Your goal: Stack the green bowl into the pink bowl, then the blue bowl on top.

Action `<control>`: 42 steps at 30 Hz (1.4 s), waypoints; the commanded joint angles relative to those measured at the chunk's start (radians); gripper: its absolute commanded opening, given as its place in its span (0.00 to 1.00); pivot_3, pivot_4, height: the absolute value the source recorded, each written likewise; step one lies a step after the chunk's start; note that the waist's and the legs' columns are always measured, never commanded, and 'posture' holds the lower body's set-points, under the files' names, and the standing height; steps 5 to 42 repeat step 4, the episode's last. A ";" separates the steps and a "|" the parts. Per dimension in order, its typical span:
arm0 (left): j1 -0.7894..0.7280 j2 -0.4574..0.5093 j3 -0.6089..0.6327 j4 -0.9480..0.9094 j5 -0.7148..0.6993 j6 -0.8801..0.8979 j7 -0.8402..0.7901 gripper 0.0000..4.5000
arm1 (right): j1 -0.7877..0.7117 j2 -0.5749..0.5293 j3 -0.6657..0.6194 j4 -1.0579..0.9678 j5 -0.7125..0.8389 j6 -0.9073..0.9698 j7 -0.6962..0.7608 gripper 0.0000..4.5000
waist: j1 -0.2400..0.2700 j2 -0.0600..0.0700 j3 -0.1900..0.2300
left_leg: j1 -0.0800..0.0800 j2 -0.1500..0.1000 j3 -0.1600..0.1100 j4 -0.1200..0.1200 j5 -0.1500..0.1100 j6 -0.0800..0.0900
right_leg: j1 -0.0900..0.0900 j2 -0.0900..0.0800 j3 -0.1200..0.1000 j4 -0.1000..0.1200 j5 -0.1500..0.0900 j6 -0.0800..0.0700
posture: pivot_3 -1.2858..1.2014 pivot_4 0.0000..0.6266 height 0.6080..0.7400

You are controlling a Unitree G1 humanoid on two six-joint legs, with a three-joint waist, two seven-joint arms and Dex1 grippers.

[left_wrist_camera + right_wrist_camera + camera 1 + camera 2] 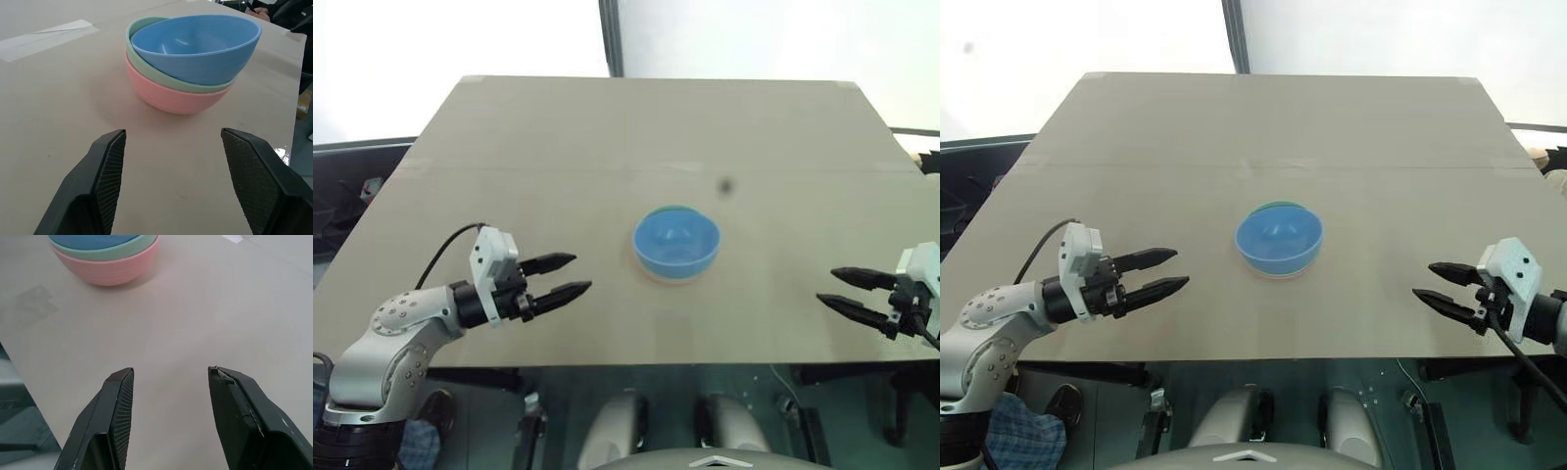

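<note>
Three bowls stand nested in one stack at the middle of the table. The pink bowl [181, 98] is at the bottom, the green bowl [146, 29] sits inside it, and the blue bowl [676, 241] lies on top, slightly tilted. My left gripper [574, 275] hovers to the left of the stack, open and empty, pointing toward it. My right gripper [1437, 282] hangs near the table's front right edge, also open and empty, pointing left toward the bowls. Neither touches the stack.
The tan table [607, 137] has a taped seam across its far half. Its front edge runs just below both grippers.
</note>
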 commanded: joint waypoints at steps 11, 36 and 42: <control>0.007 0.008 0.024 -0.045 0.018 -0.040 -0.010 0.73 | -0.001 -0.018 -0.026 -0.010 0.055 -0.023 -0.042 0.56 | 0.000 0.000 0.000 | 0.000 0.000 0.000 0.000 0.000 0.000 | 0.000 0.000 0.000 0.000 0.000 0.000 | 0.52 0.24 1.00; 0.007 0.008 0.024 -0.045 0.018 -0.040 -0.010 0.73 | -0.001 -0.018 -0.026 -0.010 0.055 -0.023 -0.042 0.56 | 0.000 0.000 0.000 | 0.000 0.000 0.000 0.000 0.000 0.000 | 0.000 0.000 0.000 0.000 0.000 0.000 | 0.52 0.24 1.00; 0.007 0.008 0.024 -0.045 0.018 -0.040 -0.010 0.73 | -0.001 -0.018 -0.026 -0.010 0.055 -0.023 -0.042 0.56 | 0.000 0.000 0.000 | 0.000 0.000 0.000 0.000 0.000 0.000 | 0.000 0.000 0.000 0.000 0.000 0.000 | 0.52 0.24 1.00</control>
